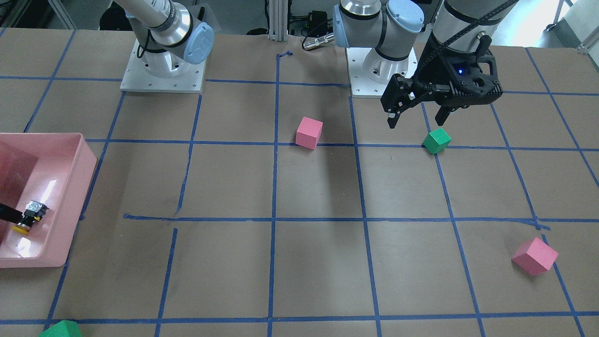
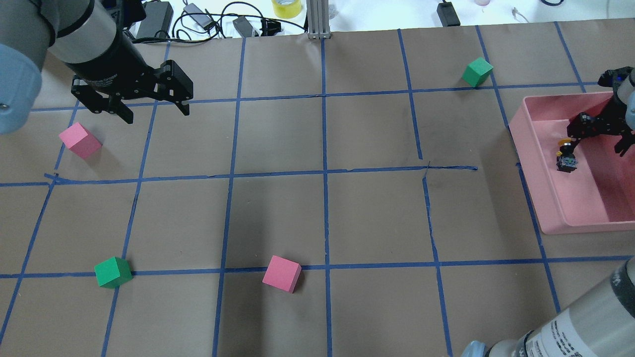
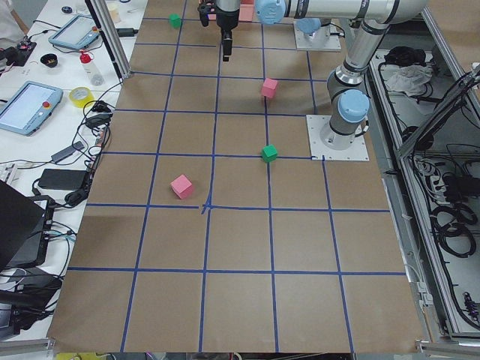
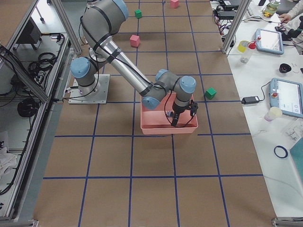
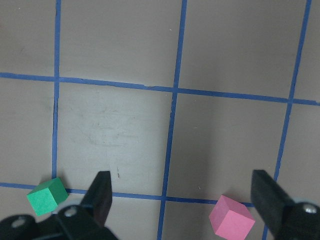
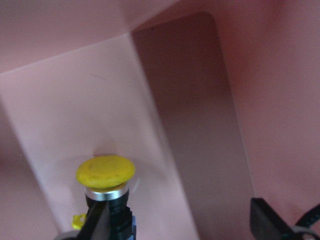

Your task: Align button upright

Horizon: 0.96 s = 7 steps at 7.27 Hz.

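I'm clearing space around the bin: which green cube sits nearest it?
The green cube farthest from the robot, just beyond the pink bin's far corner. The other green cube lies well away on the robot's left side, close to the robot.

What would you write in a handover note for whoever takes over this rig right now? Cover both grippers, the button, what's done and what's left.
Left gripper: open, empty, above the table.
Right gripper: open, down in the pink bin, right beside the button.
Done: gripper is at the button, no grip yet.
To do: the button looks tipped over, cap sideways; stand it upright.
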Available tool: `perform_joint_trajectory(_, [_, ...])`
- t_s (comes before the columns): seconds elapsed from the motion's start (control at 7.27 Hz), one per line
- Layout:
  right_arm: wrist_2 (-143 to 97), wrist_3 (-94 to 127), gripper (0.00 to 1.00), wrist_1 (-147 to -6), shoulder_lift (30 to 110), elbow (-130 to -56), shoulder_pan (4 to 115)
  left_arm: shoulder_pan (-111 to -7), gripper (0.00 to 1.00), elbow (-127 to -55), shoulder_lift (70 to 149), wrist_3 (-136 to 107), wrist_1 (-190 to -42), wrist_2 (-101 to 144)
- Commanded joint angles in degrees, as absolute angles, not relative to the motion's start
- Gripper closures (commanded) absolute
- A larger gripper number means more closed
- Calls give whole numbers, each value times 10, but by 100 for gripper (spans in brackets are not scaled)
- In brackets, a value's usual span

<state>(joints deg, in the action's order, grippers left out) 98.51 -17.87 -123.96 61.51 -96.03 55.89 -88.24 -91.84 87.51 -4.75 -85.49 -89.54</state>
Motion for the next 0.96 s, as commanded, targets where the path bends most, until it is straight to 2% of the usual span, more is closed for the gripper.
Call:
perform_joint_trajectory(0.0, [984,-179,0,-1240,614,-960,559,-882,0,-918,875,-47,-854,-895])
perform_joint_trajectory(0.83, [948,-179,0,-1241,614,-961,559,-882,0,-918,875,-47,-854,-895])
